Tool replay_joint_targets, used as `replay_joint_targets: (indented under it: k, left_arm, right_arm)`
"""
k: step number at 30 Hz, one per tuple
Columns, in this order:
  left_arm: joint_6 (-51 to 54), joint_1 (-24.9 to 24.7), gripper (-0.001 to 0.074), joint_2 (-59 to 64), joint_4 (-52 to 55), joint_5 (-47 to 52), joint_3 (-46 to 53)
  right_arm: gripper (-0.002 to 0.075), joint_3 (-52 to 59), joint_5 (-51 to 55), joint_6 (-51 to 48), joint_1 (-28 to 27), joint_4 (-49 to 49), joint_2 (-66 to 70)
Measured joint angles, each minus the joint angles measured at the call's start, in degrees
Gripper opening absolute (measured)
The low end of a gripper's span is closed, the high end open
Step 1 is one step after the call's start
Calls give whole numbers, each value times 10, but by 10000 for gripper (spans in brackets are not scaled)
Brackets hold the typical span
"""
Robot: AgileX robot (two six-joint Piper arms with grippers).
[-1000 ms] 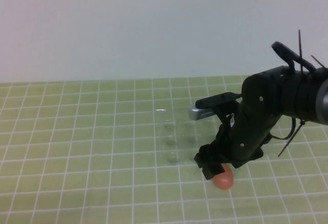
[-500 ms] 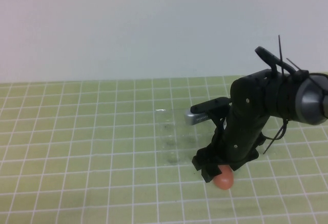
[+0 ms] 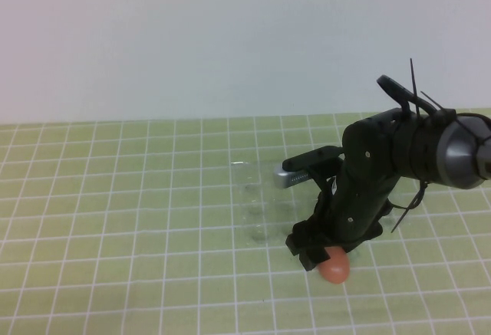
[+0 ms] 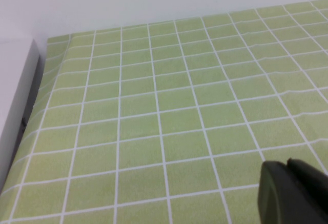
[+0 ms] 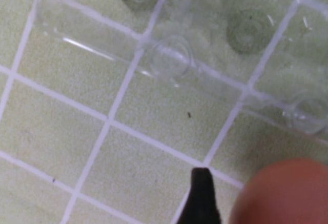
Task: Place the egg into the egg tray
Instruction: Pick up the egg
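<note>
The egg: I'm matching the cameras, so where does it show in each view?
High view: the egg lies on the mat under the right gripper, just nearer than the egg tray.
Left wrist view: not in it.
Right wrist view: the blurred orange shape at the corner.
Shared landmark: the tray.

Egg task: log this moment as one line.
right gripper: low at egg, grasp unclear | egg: on mat beside egg tray, not in it | left gripper: away, over bare mat

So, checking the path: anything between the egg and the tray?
Only bare mat; the right wrist view shows it between egg and tray. Right claw at the egg.
</note>
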Motion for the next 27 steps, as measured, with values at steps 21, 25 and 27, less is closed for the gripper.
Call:
replay_joint_targets:
  k: [21,25,27]
  left_arm:
    - [0,0,0,0,0,0,0]
    - [0,0,0,0,0,0,0]
    - [0,0,0,0,0,0,0]
  right_arm:
    - [397,-1,38,-21,6,16,-37]
    - [396,-1,25,-21,17,19,-98]
    - [396,-1,-3,-24,25,19,-129]
